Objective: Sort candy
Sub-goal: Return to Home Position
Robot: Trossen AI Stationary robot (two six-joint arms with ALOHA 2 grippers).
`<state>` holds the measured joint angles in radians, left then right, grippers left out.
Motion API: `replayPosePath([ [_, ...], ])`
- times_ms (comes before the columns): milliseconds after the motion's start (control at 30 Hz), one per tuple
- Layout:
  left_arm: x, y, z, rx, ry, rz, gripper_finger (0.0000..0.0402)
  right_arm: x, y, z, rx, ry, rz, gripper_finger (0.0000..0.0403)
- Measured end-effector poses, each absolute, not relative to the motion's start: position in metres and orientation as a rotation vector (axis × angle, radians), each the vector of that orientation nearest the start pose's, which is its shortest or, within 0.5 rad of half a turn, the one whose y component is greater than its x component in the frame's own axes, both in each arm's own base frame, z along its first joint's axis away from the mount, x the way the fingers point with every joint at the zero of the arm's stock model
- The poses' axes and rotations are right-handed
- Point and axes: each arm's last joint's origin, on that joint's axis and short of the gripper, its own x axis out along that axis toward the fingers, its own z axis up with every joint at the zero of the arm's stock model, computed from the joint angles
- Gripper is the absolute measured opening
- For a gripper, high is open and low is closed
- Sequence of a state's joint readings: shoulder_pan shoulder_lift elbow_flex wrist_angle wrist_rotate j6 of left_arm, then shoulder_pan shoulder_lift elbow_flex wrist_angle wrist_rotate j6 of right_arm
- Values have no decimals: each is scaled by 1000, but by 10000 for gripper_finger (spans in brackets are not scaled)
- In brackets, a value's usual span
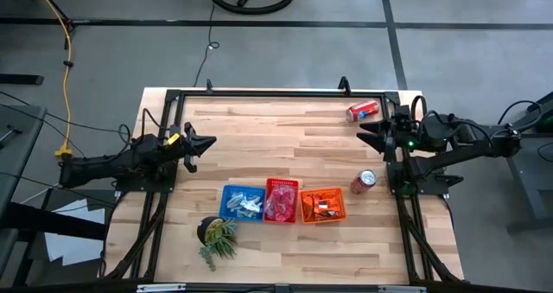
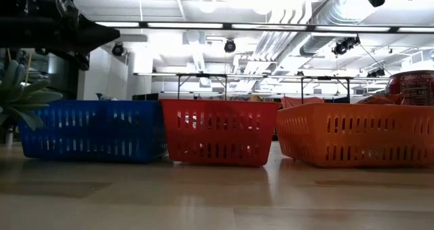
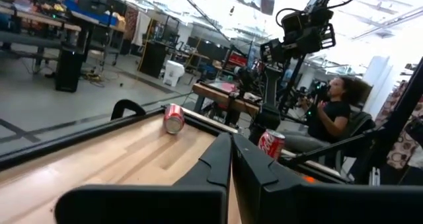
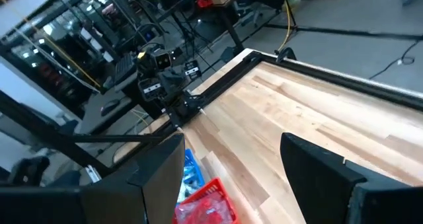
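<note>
Dark right pincer (image 4: pixel 228 148) wide apart, empty

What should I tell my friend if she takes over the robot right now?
Left gripper: fingers shut, empty, at the left side of the table.
Right gripper: fingers open, empty, at the table's right side.
Candy: whitish packets in the blue basket, pink-red ones in the red basket, orange ones in the orange basket.
Done: no loose candy shows on the table.
Left: probably nothing to sort; the arms only need to park. The soda cans and the plant are not candy, so leave them.
</note>
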<state>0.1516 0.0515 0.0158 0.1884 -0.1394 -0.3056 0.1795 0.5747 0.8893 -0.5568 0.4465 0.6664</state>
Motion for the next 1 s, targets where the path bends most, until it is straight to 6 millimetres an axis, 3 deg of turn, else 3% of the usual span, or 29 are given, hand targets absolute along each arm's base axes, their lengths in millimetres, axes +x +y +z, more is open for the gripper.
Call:
replayPosePath([
  [300,97,21,178,-382,-180,333,0,97,6,360,458,144,-253,245],
  [500,97,22,169,-442,-108,404,0,81,7,364,414,119,-127,245],
  [700,98,20,167,-480,-85,355,0,63,5,362,335,118,-78,245],
  [833,98,20,167,-473,-82,356,0,50,2,349,334,101,-72,242],
  [1000,98,20,167,-472,-82,356,0,49,3,308,399,26,-37,206],
])
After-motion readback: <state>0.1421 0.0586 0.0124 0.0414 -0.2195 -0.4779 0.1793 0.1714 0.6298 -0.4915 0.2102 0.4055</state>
